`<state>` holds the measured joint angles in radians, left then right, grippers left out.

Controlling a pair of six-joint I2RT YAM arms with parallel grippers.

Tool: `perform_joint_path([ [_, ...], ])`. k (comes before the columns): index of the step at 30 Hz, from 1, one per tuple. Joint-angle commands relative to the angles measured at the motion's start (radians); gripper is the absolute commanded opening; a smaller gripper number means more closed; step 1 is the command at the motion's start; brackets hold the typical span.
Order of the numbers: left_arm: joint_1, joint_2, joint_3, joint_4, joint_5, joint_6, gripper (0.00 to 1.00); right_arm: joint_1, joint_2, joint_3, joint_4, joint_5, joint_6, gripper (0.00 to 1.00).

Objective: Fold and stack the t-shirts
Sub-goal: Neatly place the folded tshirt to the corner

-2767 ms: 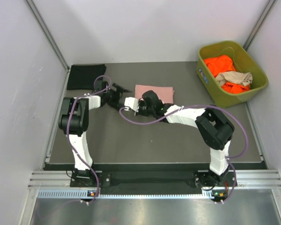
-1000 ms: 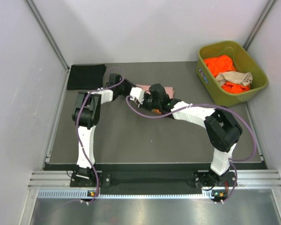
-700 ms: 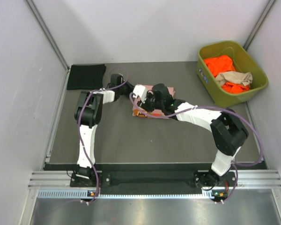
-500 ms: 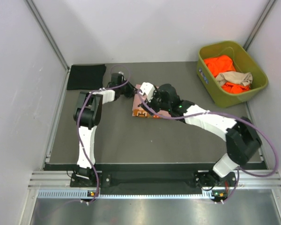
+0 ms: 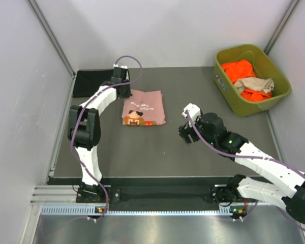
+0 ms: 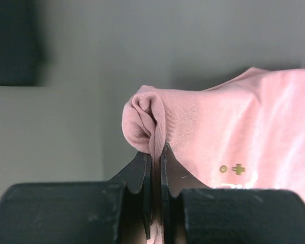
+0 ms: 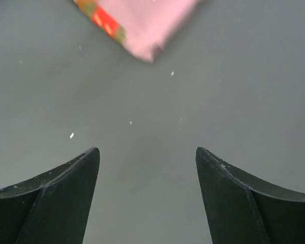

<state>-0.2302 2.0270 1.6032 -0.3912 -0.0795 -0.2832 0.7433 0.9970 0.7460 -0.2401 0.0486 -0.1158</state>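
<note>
A dusty pink t-shirt (image 5: 144, 105) lies folded flat on the dark mat, its printed picture facing up near its front edge. My left gripper (image 5: 125, 92) is shut on a bunched fold at the shirt's far left corner (image 6: 147, 119); the jaws pinch the cloth. A black t-shirt (image 5: 89, 82) lies folded at the back left corner, also the black t-shirt (image 6: 12, 46) in the left wrist view. My right gripper (image 5: 185, 133) hangs open over bare mat to the right of the pink shirt, nothing between its fingers (image 7: 61, 188). A pink shirt corner (image 7: 137, 23) shows ahead of it.
An olive-green bin (image 5: 274, 99) stands at the back right, holding an orange shirt (image 5: 238, 69) and a tan shirt (image 5: 255, 84). Grey walls close in the mat on three sides. The arm bases sit at the near edge.
The right gripper opened, let go of the pink shirt and drew back to the near right. The left gripper shut on the shirt's corner; the shirt shifted left and now shows its print.
</note>
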Motion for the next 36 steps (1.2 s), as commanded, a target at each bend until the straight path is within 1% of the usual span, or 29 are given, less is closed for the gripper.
perform_joint_path([
  [1,0.017,-0.112,0.046,-0.054,-0.232,0.194,0.00,0.004,-0.061,-0.034,-0.011,0.027,0.053,0.76],
  [4,0.040,-0.122,0.072,-0.031,-0.308,0.265,0.00,0.004,-0.069,-0.030,-0.024,0.019,0.071,0.76],
  [5,0.043,-0.117,0.098,-0.018,-0.327,0.316,0.00,0.004,-0.066,-0.025,-0.024,0.014,0.076,0.76],
  [7,0.045,-0.102,0.129,0.021,-0.364,0.375,0.00,0.004,-0.057,-0.014,-0.030,0.014,0.080,0.76],
  [9,0.045,-0.062,0.191,0.035,-0.387,0.444,0.00,0.002,-0.049,-0.008,-0.037,0.025,0.079,0.76],
  [10,0.046,-0.042,0.261,0.025,-0.393,0.476,0.00,0.002,-0.037,-0.008,-0.039,0.025,0.077,0.76],
  [12,0.046,0.024,0.337,-0.012,-0.414,0.504,0.00,0.002,-0.023,0.001,-0.047,0.028,0.071,0.76],
  [13,0.046,0.044,0.395,-0.027,-0.452,0.531,0.00,0.002,-0.005,0.007,-0.050,0.027,0.068,0.76],
  [15,0.048,0.075,0.428,-0.025,-0.476,0.571,0.00,0.001,0.009,0.019,-0.057,0.027,0.065,0.76],
  [16,0.048,0.079,0.438,-0.012,-0.503,0.614,0.00,0.001,0.020,0.023,-0.059,0.028,0.064,0.76],
  [19,0.063,0.084,0.443,0.047,-0.485,0.665,0.00,-0.005,0.048,0.044,-0.059,0.023,0.058,0.76],
  [22,0.084,0.104,0.471,0.045,-0.490,0.670,0.00,-0.012,0.075,0.062,-0.057,0.022,0.047,0.76],
  [26,0.095,0.105,0.466,0.109,-0.468,0.710,0.00,-0.024,0.112,0.090,-0.056,0.013,0.039,0.76],
  [31,0.127,0.130,0.520,0.130,-0.444,0.730,0.00,-0.033,0.149,0.116,-0.059,-0.001,0.036,0.76],
  [36,0.144,0.128,0.521,0.155,-0.404,0.763,0.00,-0.035,0.170,0.135,-0.076,-0.010,0.045,0.75],
])
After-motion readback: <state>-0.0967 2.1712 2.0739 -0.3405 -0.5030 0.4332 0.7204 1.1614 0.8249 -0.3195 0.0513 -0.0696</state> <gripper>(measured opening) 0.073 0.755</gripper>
